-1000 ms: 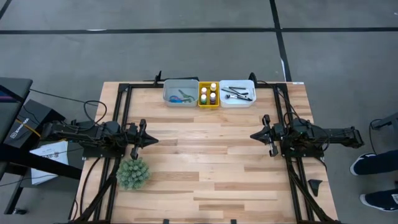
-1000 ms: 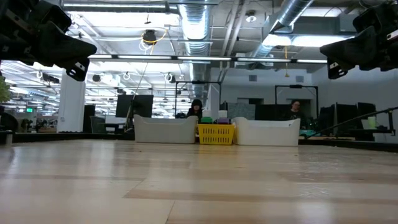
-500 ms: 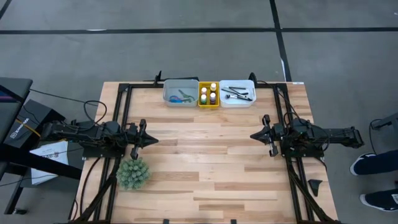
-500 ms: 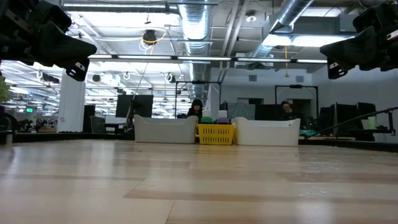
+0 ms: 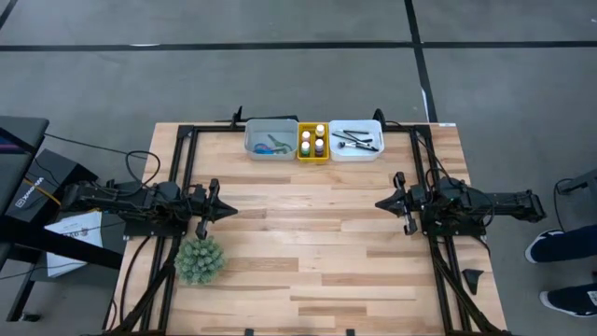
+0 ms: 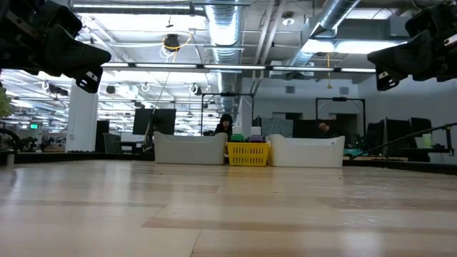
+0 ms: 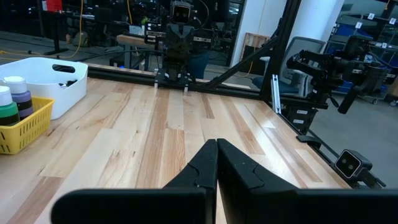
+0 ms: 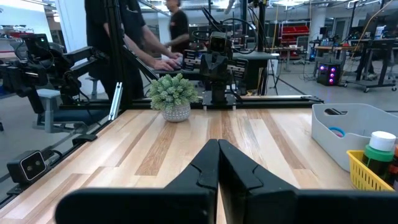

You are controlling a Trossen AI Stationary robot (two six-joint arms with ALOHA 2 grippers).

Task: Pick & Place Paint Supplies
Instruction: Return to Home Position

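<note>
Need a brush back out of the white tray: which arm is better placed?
Right, probably. The right gripper is on the same side as the white tray with the brushes; the left gripper is nearer the grey tray. Both are shut, holding nothing.

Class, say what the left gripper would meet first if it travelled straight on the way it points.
Probably the right gripper, facing the left gripper across the table; nothing else shows between them.

This is a big robot lab. Silver pipes (image 6: 228,28) and long lights (image 6: 143,66) run across the bare ceiling. Far back, a person (image 6: 226,123) sits by dark screens (image 6: 161,118). The floor (image 5: 280,84) is grey, and another robot arm (image 7: 329,62) stands beside the wooden surface (image 7: 186,124).
</note>
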